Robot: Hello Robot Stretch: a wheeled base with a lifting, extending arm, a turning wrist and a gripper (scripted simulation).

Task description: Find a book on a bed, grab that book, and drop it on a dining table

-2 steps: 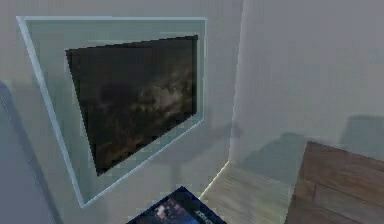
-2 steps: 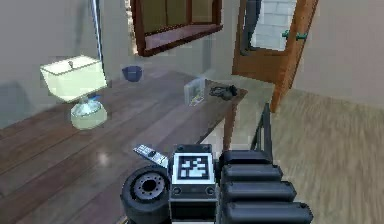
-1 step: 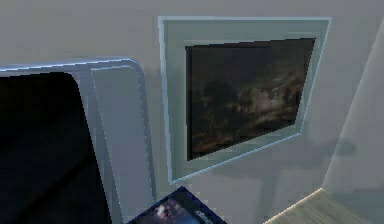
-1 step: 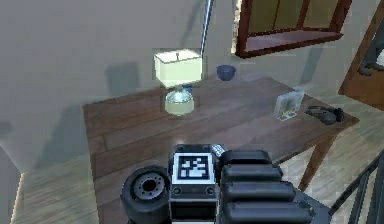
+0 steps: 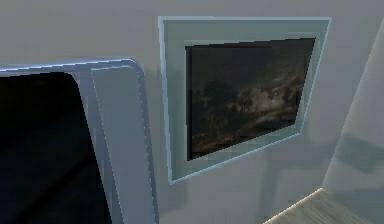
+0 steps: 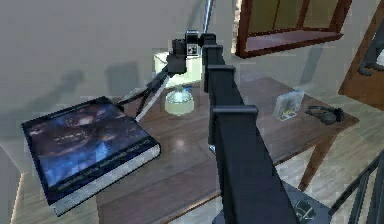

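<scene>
A large dark-covered book [image 6: 85, 150] lies at the near left end of a brown wooden table [image 6: 250, 135] in the arm side view, its near corner jutting past the table's edge. My arm, a dark bar [image 6: 235, 130], rises over the tabletop. The gripper [image 6: 135, 98] points down-left, and its thin fingers [image 6: 150, 88] reach the book's far corner. I cannot tell whether it holds the book or the book rests on the table.
On the table stand a pale glass bowl [image 6: 180, 101], a small clear item [image 6: 292, 103] and a dark looped object [image 6: 325, 113]. A wooden-framed window [image 6: 290, 25] is behind it. The forward view has a framed dark picture [image 5: 245, 95] on a close wall and a dark screen [image 5: 40, 150].
</scene>
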